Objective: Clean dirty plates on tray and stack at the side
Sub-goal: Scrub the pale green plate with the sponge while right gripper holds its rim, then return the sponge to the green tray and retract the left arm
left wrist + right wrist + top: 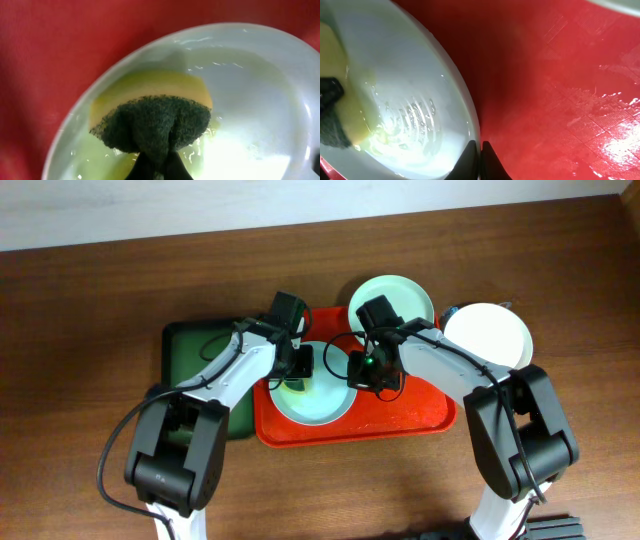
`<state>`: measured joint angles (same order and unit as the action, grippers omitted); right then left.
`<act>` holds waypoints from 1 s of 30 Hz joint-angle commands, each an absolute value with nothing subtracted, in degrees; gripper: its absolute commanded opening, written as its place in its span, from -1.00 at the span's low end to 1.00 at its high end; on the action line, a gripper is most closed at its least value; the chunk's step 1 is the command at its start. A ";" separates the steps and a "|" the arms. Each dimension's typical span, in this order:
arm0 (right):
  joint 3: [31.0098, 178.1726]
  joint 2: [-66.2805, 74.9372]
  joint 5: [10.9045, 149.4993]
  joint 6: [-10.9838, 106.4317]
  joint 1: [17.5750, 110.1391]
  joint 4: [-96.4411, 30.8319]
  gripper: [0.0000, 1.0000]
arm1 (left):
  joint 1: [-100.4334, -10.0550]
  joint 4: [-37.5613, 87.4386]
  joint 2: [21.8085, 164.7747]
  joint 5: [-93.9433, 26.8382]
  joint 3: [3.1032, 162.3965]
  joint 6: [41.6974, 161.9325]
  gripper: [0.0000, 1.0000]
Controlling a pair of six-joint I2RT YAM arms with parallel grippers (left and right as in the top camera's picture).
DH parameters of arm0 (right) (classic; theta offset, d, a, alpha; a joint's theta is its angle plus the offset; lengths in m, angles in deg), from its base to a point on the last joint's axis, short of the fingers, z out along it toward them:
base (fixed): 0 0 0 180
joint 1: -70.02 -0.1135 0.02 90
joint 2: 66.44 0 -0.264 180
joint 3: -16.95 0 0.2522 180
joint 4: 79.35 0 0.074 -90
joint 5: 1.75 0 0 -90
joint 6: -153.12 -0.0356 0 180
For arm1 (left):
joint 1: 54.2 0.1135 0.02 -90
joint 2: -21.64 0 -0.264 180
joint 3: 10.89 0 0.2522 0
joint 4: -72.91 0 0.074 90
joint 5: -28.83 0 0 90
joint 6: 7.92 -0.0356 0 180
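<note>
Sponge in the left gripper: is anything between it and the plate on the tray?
Nothing visible. The sponge, held by the left gripper, presses directly on the mint-green plate; the right gripper pinches its rim, off to the side.

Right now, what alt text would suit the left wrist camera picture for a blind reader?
A yellow sponge with a dark green scouring face, pinched in the left claw, presses onto a pale mint-green round plate. The red-orange plastic tray lies beneath it.

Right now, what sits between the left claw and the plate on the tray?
A yellow-and-green sponge, pinched in the left claw against the plate; left wrist view.
</note>
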<state>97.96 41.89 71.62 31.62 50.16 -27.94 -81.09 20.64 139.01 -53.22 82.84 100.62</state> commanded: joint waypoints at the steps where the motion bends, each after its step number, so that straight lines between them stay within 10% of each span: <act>1: 97.45 42.68 70.88 31.31 50.12 -28.36 -0.92 | -82.64 19.94 139.64 -37.60 81.15 98.26 -1.00; 13: 97.45 42.68 70.88 31.33 50.12 -28.33 -0.92 | -82.64 11.73 137.50 -61.29 85.72 102.24 -1.00; 24: 97.45 42.68 70.88 31.33 50.12 -28.58 -0.92 | -82.07 12.10 142.96 -34.32 87.97 96.08 -1.00; 30: 97.45 42.68 70.88 31.33 50.12 -28.51 -0.92 | -74.49 8.08 128.01 -42.25 90.20 96.82 -1.00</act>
